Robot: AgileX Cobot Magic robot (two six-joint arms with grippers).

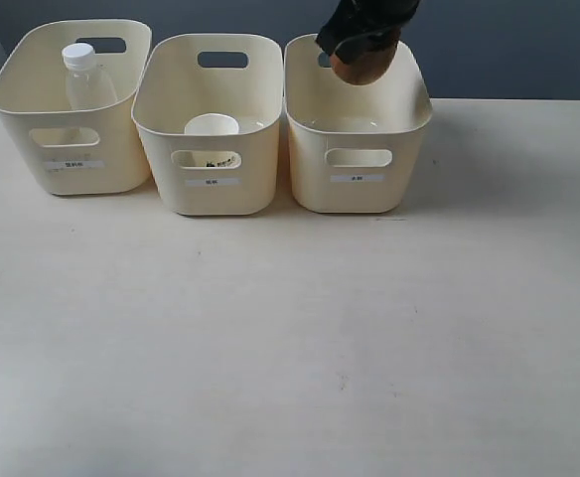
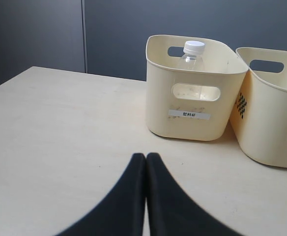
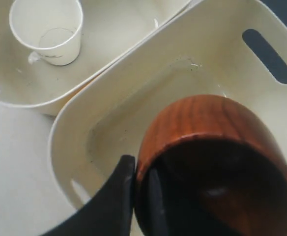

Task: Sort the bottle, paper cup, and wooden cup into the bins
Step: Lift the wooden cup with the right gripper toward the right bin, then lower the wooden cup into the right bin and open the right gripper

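Three cream bins stand in a row at the back. The clear bottle [image 1: 84,78] [image 2: 192,59] stands in the left bin [image 1: 72,149] [image 2: 192,123]. The white paper cup [image 1: 212,126] [image 3: 49,32] sits in the middle bin [image 1: 211,184] [image 3: 15,93]. My right gripper [image 1: 360,45] [image 3: 139,169] is shut on the rim of the dark wooden cup [image 1: 362,63] [image 3: 207,128], one finger outside, one inside, holding it tilted above the right bin [image 1: 358,184] [image 3: 74,132]. My left gripper [image 2: 146,157] is shut and empty, low over the table, short of the left bin; the exterior view does not show it.
The bins' fronts carry small white labels [image 1: 358,178]. Pale tabletop [image 1: 290,348] stretches in front of the bins. A dark wall [image 2: 109,34] stands behind the table.
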